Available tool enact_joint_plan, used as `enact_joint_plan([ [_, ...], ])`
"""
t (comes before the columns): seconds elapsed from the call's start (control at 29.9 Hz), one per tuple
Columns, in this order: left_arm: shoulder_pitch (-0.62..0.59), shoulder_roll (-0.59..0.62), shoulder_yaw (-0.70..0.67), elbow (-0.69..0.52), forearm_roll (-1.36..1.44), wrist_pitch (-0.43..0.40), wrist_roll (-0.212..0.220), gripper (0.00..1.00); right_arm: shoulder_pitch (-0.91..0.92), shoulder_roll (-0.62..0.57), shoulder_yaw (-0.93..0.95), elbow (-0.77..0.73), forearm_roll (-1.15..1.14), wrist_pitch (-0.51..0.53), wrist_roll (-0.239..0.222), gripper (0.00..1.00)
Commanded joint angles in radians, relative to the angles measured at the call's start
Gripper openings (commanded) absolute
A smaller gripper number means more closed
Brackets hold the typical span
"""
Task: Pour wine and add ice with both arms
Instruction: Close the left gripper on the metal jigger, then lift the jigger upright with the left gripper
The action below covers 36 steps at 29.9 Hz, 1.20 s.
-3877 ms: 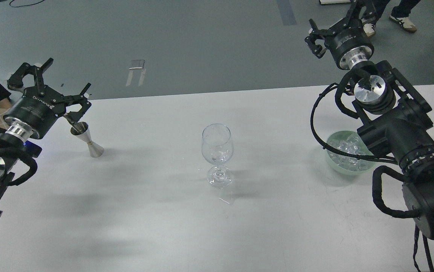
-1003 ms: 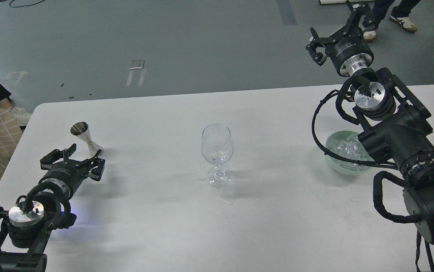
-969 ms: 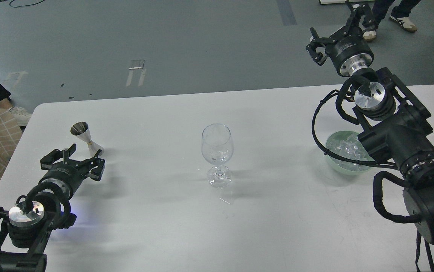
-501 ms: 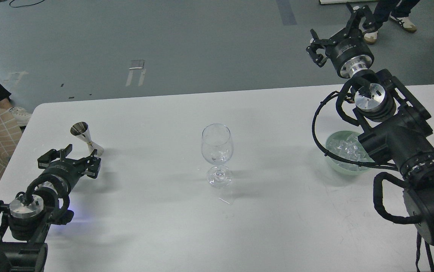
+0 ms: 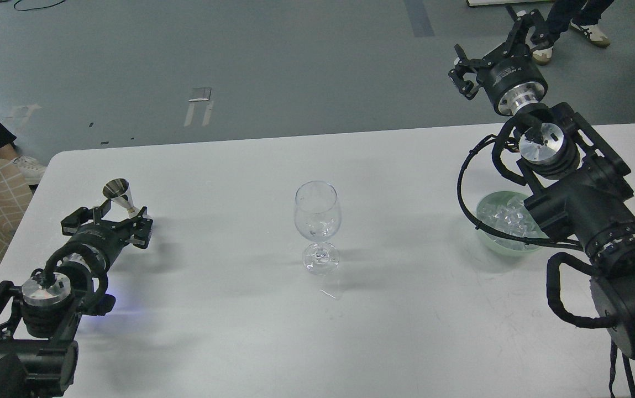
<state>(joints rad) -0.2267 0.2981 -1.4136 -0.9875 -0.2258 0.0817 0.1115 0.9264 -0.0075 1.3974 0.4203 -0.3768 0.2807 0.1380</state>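
The left gripper (image 5: 108, 220) is sitting low over the table (image 5: 229, 331) with its fingers spread apart, just in front of the small metal jigger (image 5: 121, 194), gripping nothing. The right gripper (image 5: 494, 47) is hanging high beyond the table's far edge, also spread and empty. The wine glass (image 5: 318, 226) is standing upright in the middle. The ice (image 5: 508, 216) is lying in the green bowl (image 5: 486, 235), partly hidden behind the right arm (image 5: 582, 204).
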Motion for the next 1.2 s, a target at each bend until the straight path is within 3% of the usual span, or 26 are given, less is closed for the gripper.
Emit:
enact_joint_plan([
  [0.0,-0.003,0.0,-0.001,0.017,-0.001,0.0,-0.001,0.7,0.0,0.0,0.0,-0.002,-0.001,0.0,-0.001,1.0],
  [1.17,-0.108,-0.028,-0.001,0.142,-0.001,-0.017,-0.006,0.7,-0.008,0.0,-0.001,-0.002,-0.001,0.0,0.0,1.0],
])
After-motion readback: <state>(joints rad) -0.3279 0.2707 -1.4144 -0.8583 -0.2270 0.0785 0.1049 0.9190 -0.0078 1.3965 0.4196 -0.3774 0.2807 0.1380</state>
